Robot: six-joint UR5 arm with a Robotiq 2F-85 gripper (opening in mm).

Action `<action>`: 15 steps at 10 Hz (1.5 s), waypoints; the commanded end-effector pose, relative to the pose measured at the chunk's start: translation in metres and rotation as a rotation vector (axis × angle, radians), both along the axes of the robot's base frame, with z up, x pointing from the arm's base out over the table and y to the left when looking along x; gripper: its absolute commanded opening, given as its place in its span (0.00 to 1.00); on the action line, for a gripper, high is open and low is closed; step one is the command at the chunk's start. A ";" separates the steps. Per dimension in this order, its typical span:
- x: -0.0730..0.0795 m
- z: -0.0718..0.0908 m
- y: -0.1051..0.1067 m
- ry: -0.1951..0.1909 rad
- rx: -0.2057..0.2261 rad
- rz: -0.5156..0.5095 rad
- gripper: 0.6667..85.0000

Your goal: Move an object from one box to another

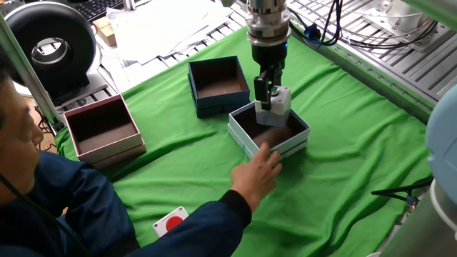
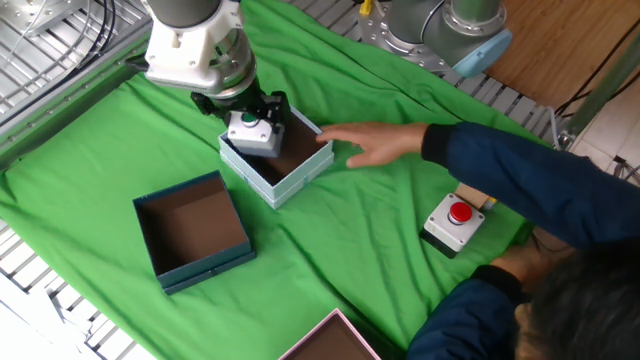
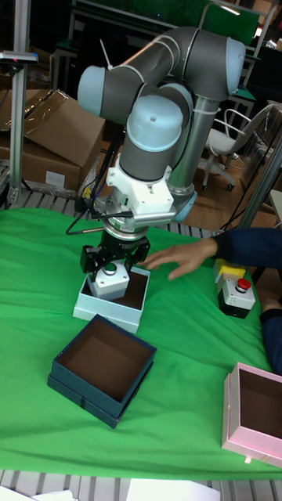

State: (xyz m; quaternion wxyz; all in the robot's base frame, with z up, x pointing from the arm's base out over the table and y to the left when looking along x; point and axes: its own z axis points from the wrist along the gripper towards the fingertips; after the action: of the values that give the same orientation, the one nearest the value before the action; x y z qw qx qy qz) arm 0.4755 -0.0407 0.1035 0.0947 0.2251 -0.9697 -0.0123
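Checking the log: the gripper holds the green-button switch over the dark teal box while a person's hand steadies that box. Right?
Wrong box. The gripper holds the green-button switch over the pale blue-white box, which the hand touches; the dark teal box sits apart, as the other fixed view shows.

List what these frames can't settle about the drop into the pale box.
- Near wall of the pale box, one fixed view: behind the person's hand.
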 end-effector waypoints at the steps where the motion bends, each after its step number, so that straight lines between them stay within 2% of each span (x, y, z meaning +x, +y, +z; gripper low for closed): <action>1: 0.022 -0.011 0.009 -0.076 0.022 -0.012 0.01; 3: 0.039 -0.015 0.025 -0.121 0.097 0.068 0.44; 4: 0.044 -0.018 0.025 -0.128 0.103 0.109 0.55; 5: 0.041 -0.020 0.026 -0.111 0.117 0.168 0.63; 6: 0.042 -0.022 0.019 -0.110 0.102 0.236 0.72; 7: 0.045 -0.023 0.017 -0.116 0.098 0.272 0.74; 10: 0.042 -0.023 0.007 -0.099 0.068 0.293 0.82; 13: 0.041 -0.021 0.002 -0.090 0.062 0.312 0.96; 15: 0.040 -0.020 -0.001 -0.083 0.061 0.319 1.00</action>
State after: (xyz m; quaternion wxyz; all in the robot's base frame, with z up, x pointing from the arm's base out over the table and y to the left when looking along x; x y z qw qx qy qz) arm 0.5150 -0.0395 0.0815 0.0477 0.3732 -0.9264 -0.0149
